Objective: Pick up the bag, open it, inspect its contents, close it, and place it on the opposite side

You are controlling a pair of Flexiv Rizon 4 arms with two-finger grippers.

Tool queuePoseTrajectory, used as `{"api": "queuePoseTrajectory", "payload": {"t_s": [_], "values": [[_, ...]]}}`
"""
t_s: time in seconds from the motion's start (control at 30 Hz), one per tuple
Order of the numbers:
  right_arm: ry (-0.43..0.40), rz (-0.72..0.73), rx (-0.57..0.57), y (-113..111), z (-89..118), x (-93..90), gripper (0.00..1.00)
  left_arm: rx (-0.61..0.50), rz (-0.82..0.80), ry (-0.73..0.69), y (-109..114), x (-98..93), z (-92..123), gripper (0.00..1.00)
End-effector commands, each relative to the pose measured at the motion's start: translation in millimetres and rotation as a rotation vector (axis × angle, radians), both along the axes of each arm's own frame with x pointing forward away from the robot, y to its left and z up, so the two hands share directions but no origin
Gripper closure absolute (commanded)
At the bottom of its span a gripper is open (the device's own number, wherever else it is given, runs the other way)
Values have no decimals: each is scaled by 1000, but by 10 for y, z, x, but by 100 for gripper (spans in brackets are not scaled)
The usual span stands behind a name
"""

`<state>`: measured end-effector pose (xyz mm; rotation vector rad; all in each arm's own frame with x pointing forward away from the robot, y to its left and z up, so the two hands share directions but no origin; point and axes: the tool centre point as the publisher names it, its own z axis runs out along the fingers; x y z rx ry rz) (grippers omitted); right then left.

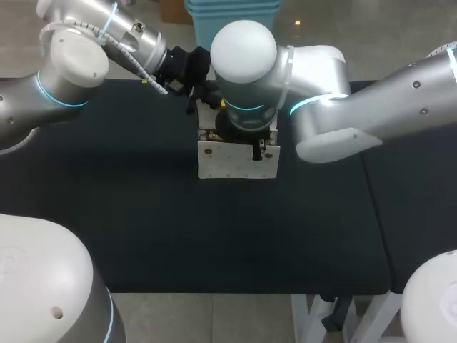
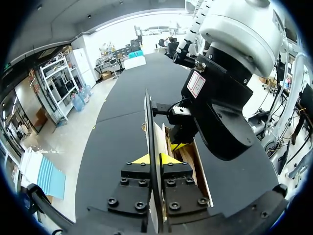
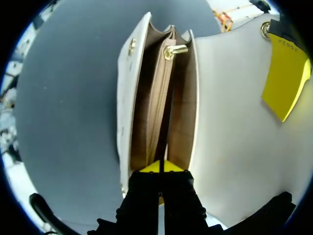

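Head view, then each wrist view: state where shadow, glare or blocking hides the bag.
Head view: the right arm, soft sheen on its white dome, covers the opening of the bag. Left wrist view: the right arm's black wrist blocks the bag's far end. Right wrist view: interior lit, darker deep down.

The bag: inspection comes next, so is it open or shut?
Open. The right wrist view looks into the bag, tan lining showing; the left gripper is shut on its folded-back flap.
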<state>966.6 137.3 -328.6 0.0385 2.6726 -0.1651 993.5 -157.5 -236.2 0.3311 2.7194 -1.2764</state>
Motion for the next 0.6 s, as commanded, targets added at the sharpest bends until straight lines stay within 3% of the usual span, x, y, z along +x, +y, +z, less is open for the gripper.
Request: {"api": "queuePoseTrajectory", "payload": {"t_s": [0.03,0.07,0.13,0.2,0.23,0.27,0.6], "values": [[10,-4,10,-25,-113,10,100,-15,-11,15,15,6,-29,100],[11,-6,16,-23,-117,8,100,-18,-12,23,11,9,-30,100],[11,-8,18,-19,-120,4,65,-17,-12,26,9,13,-27,100],[12,-11,21,-21,-120,0,38,-16,-11,29,9,16,-23,100],[12,-13,22,-26,-121,-3,16,-16,-11,30,9,16,-22,100],[13,-16,23,-32,-125,-4,2,-16,-11,31,9,15,-21,100],[32,-26,27,-43,-184,-29,0,-18,-11,40,20,24,-32,100]]}}
